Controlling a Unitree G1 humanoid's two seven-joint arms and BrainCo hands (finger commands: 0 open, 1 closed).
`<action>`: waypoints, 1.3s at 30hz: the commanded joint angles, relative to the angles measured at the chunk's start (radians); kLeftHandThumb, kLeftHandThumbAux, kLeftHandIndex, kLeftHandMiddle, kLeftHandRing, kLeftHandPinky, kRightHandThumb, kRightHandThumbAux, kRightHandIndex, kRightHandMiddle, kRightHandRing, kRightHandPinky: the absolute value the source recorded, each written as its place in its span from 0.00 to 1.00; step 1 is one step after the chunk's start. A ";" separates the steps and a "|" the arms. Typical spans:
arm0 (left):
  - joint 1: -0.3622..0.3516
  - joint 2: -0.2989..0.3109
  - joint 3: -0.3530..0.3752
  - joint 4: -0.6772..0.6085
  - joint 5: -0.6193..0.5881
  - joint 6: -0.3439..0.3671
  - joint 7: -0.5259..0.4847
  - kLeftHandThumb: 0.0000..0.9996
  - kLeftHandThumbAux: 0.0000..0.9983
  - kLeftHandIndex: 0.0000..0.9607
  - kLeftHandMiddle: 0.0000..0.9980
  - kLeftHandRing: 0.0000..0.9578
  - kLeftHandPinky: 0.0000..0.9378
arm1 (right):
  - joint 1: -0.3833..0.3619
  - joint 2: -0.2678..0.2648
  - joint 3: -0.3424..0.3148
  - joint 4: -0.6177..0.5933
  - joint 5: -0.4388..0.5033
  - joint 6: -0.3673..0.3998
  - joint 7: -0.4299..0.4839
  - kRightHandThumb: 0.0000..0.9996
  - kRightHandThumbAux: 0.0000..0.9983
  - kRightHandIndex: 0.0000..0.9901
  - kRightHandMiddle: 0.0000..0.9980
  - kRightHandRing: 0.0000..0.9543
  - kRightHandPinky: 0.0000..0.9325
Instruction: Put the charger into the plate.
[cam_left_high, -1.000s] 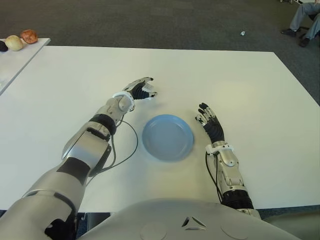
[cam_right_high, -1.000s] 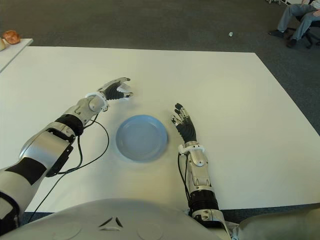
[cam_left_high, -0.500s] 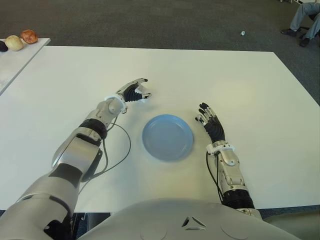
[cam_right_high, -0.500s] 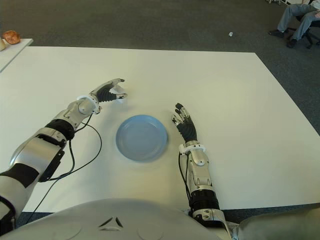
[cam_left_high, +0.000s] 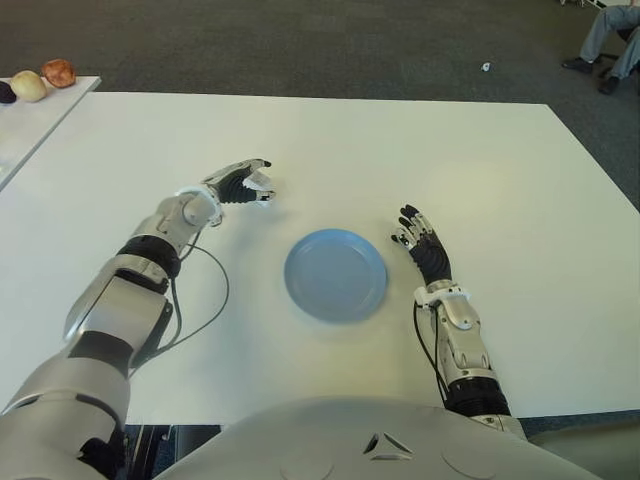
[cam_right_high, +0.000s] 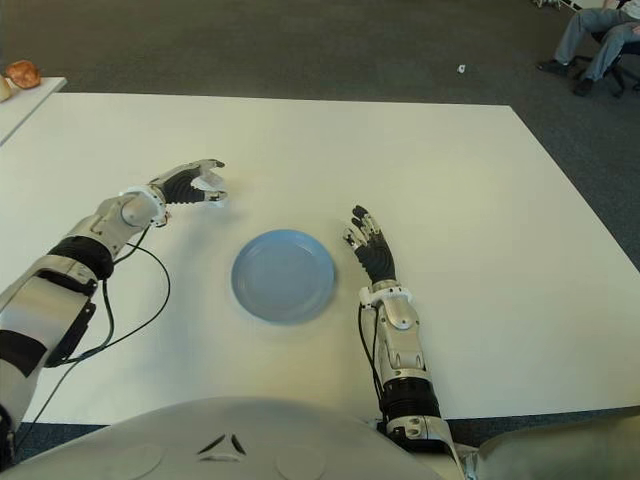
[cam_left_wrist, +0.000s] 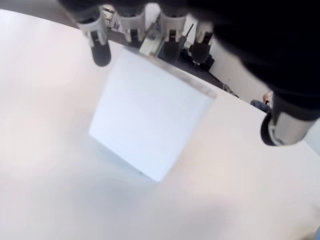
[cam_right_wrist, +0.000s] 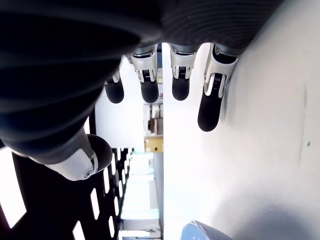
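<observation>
1. Your left hand (cam_left_high: 240, 184) reaches out over the white surface (cam_left_high: 480, 170), up and to the left of the round light-blue plate (cam_left_high: 335, 274).
2. In your left wrist view, the small white cube-shaped charger (cam_left_wrist: 150, 120) sits between the four fingers (cam_left_wrist: 100, 50) on one side and the thumb on the other. The fingers are spread wide around it and hold it. The charger's lower edge is just above the surface.
3. In the eye views, the charger shows as a white block at the fingertips of your left hand, well apart from the plate and not yet in it.
4. The plate lies flat on the surface between your two hands, nothing in it.
5. Your right hand (cam_left_high: 422, 243) shows just to the right of the plate, fingers extended and slightly spread, holding nothing; its wrist view confirms relaxed, empty fingers.
6. A black cable (cam_left_high: 205, 310) loops from your left forearm across the surface.
7. A second white surface at far left carries small round items (cam_left_high: 40, 78). A seated person's legs (cam_left_high: 608, 40) appear at the upper right corner.
</observation>
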 joint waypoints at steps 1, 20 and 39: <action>0.111 0.048 -0.041 -0.053 0.040 0.001 -0.100 0.00 0.45 0.00 0.00 0.00 0.00 | 0.007 0.000 -0.003 0.013 0.007 0.037 0.003 0.00 0.62 0.00 0.00 0.00 0.00; 0.190 0.174 -0.047 -0.342 0.074 -0.068 -0.159 0.00 0.48 0.00 0.00 0.00 0.00 | -0.001 -0.001 -0.015 0.023 0.014 0.032 0.018 0.00 0.61 0.00 0.00 0.00 0.00; 0.264 0.214 0.012 -0.532 0.024 -0.093 -0.245 0.00 0.50 0.00 0.00 0.00 0.00 | -0.005 0.002 -0.017 0.011 0.009 0.054 0.014 0.00 0.61 0.00 0.00 0.00 0.00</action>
